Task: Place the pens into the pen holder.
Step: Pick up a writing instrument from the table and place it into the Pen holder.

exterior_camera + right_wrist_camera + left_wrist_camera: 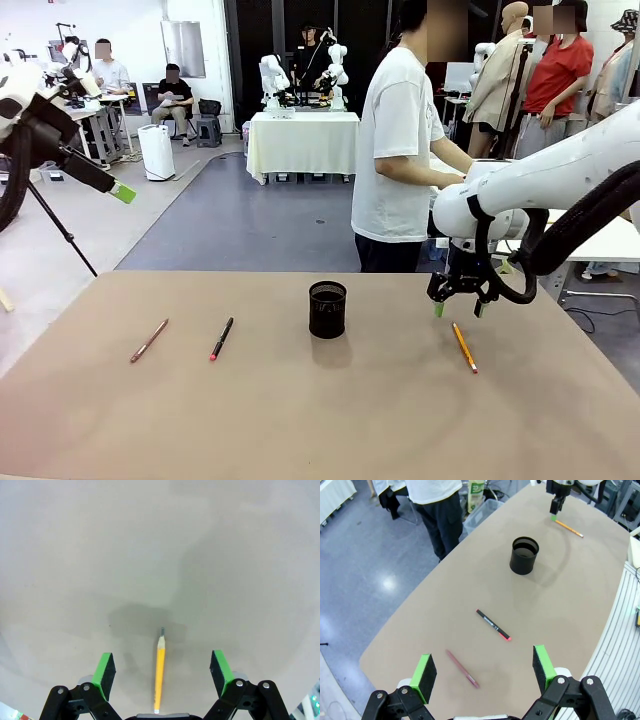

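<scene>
Right gripper (pixel 458 310): jaws spread wide, nothing between the pads but air. It hangs low over the table (pixel 320 430), right of the pen holder (pixel 327 309), above the far end of the yellow pencil (pixel 464 347). In the right wrist view the pencil runs straight up the gap between the two pads, sharpened tip away from the camera, so a closing stroke would meet the shaft side-on.

Left gripper (pixel 482 672): jaws also released and empty, held high off the table's left side. Below it lie the black pen with red tip (pixel 221 339) and the reddish-brown pen (pixel 149 340), near each other, both well left of the holder. All three pens lie flat on the table; none is in the cup.

Handling, as a judgement:
- The pencil should be light and stiff, with no give, and prone to roll or skid if one pad reaches it first.
- It lies flush on the surface, so you likely need the pads almost on the tabletop before you close.
- Take it near mid-shaft, clear of the point, so it hangs balanced and you can tip it upright over the cup.
- The holder looks light and shorter than the pens; a nudge at its rim could shift or topple it.
</scene>
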